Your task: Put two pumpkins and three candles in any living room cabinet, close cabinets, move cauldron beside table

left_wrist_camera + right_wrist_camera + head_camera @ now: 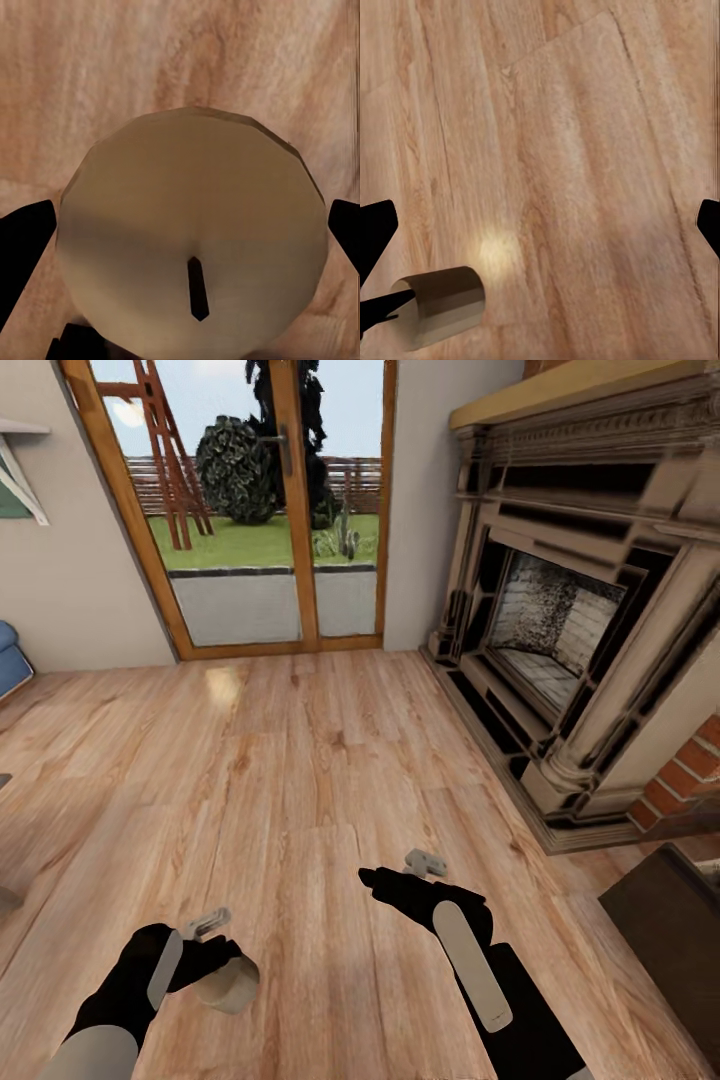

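Note:
A short beige candle (228, 985) hangs low over the wooden floor at the bottom left of the head view, with my left gripper (212, 952) shut on it. In the left wrist view the candle's flat round top (191, 225) with its dark wick sits between the two black fingers (22, 255). My right gripper (398, 870) hovers over bare floor a little right of centre, open with nothing in it. Its fingers (375, 232) stand wide apart in the right wrist view, where the held candle (439, 304) also shows beside them.
A large stone fireplace (560, 630) with a brick edge fills the right side. Glass garden doors (270, 510) with a wooden frame stand at the back. A dark brown furniture corner (665, 920) sits at the bottom right, and a blue seat (10, 655) at the left edge.

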`<state>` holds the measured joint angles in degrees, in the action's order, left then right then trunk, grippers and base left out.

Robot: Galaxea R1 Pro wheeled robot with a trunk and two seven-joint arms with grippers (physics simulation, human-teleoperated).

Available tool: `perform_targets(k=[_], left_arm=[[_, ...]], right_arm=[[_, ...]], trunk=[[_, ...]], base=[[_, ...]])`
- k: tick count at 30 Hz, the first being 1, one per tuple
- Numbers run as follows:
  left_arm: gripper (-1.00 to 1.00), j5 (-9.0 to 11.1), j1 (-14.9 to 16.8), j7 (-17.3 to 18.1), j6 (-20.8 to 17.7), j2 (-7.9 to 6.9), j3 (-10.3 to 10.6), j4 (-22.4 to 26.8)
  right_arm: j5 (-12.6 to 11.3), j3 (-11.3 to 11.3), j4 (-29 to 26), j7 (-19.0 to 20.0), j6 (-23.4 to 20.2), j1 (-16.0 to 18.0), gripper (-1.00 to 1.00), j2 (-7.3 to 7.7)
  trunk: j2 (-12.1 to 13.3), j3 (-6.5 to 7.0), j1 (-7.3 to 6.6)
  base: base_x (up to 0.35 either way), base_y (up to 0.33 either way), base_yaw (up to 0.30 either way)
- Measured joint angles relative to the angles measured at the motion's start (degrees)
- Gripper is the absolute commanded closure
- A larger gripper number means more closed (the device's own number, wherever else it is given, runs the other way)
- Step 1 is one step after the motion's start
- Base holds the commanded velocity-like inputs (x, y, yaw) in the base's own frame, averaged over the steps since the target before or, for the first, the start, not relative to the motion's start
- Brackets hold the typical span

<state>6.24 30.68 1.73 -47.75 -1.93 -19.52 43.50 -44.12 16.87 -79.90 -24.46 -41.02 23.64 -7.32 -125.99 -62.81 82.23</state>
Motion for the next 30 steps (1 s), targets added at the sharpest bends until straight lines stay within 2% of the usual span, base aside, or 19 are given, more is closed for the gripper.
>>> perform_targets(k=[8, 22, 30], left_arm=[[1.00, 0.1, 0.0, 0.3, 0.0, -0.08, -0.5, 0.0], [1.00, 0.0, 0.0, 0.4, 0.0, -0.15, -0.6, 0.0], [1.00, 0.1, 0.0, 0.3, 0.0, -0.10, -0.6, 0.0]], right_arm=[[-0.2, -0.1, 0.0, 0.1, 0.0, 0.0, -1.00, 0.00], [-0.3, -0.1, 0.1, 0.1, 0.0, 0.0, -1.00, 0.01], [-0.4, -0.4, 0.1, 0.2, 0.0, 0.0, -1.00, 0.02]], trunk=[[0.0, 0.45, 0.00], [0.0, 1.26, 0.00], [0.0, 1.71, 0.00]], base=[[-0.004, 0.054, -0.235], [0.000, 0.241, -0.244], [0.000, 0.039, -0.245]])
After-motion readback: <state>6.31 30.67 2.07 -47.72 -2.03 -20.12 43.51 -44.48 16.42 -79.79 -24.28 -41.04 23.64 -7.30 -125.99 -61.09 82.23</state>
